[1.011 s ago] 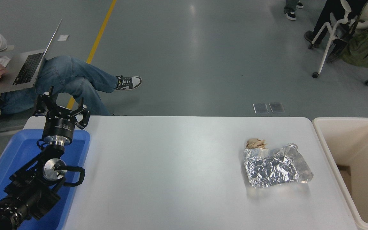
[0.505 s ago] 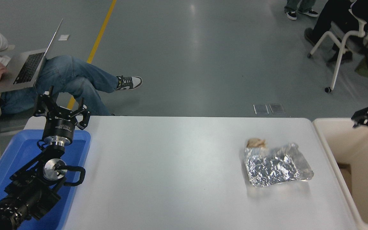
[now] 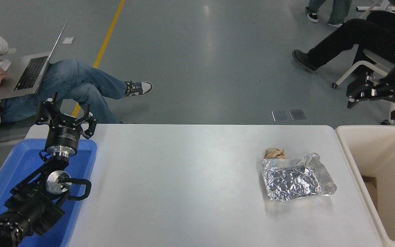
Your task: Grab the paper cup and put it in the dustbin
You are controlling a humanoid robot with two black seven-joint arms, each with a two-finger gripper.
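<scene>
Since the earlier frames, our right gripper point(image 3: 358, 94) has risen from over the dustbin point(image 3: 346, 147) to above and beyond its far rim; its fingers look spread and hold nothing. No paper cup shows on the worktop point(image 3: 183, 178); it is probably in the dustbin already, so the task looks done. Left of the dustbin lie a foil tray point(image 3: 297, 181) and brown paper wad point(image 3: 274, 153). Our left gripper point(image 3: 65, 120), fingers spread, sits parked far left.

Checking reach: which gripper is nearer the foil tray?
Right. The right gripper hangs beyond the table's far right corner, up and right of the foil tray. The left gripper is parked over the blue tray, far left.
</scene>
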